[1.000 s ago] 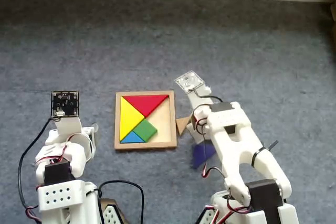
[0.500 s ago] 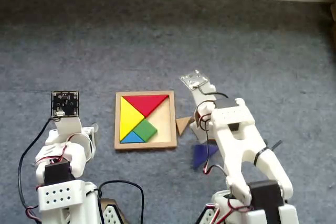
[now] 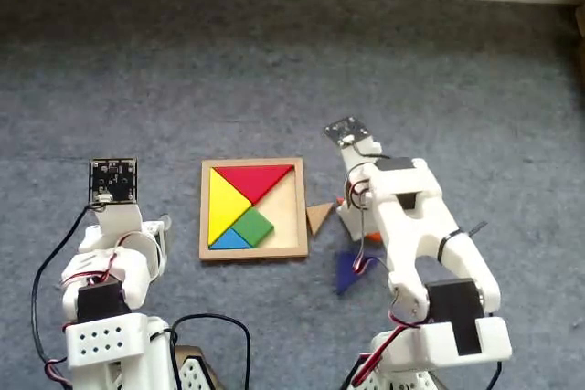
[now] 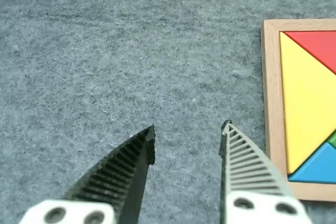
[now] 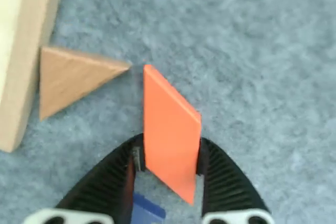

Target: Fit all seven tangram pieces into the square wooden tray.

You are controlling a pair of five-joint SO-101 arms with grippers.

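The square wooden tray [image 3: 300, 203] lies mid-table with red [image 3: 252, 180], yellow [image 3: 225, 207], green [image 3: 253, 224] and light-blue [image 3: 230, 239] pieces in it; its right side is bare wood. A plain wooden triangle [image 3: 318, 216] [image 5: 68, 77] lies just right of the tray. My right gripper [image 5: 169, 153] is shut on an orange parallelogram [image 5: 169, 129], just right of that triangle. A dark-blue piece [image 3: 348, 268] lies on the carpet under the right arm. My left gripper [image 4: 187, 135] is open over bare carpet, left of the tray [image 4: 270, 103].
Grey carpet covers the table. The right arm [image 3: 411, 226] stretches over the dark-blue piece and hides part of it. The left arm [image 3: 114, 244] sits at the near left.
The right arm has shifted slightly to the right and its wrist has turned; the orange piece now shows at its gripper. The left arm has not moved.
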